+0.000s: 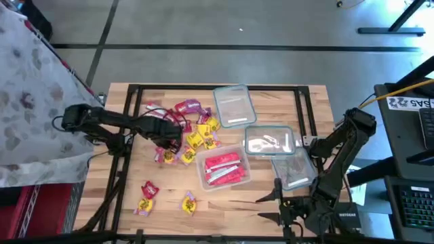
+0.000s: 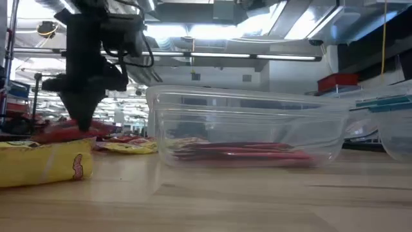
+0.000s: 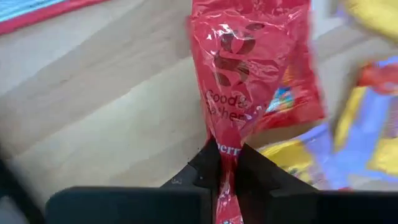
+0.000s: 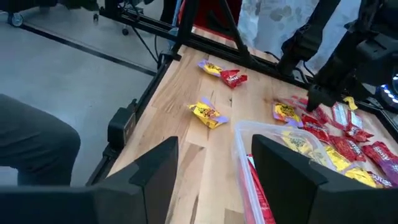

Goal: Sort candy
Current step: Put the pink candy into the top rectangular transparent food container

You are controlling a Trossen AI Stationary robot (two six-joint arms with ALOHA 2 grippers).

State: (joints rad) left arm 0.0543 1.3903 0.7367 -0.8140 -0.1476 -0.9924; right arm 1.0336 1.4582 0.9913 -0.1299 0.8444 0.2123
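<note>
Left gripper (image 3: 225, 163) is pinched shut on a red packet (image 3: 245, 68) by its crimped end, over the candy pile (image 1: 193, 132) toward the table's (image 1: 271, 203) far-left part. It looks light, floppy and slick, so the seam is probably the best hold. A tub of reds (image 1: 224, 169) sits mid-table, with bare wood between. Right gripper (image 4: 214, 177) waits open near the front-right corner.

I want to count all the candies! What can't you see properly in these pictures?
- Pile beside the left gripper: high view, the arm covers some packets.
- Red packets in the tub: overlapping, uncountable.
- Red packet pinched: left wrist view, lettering cut off.
- Right gripper, open: blocks the tub's near end.
</note>
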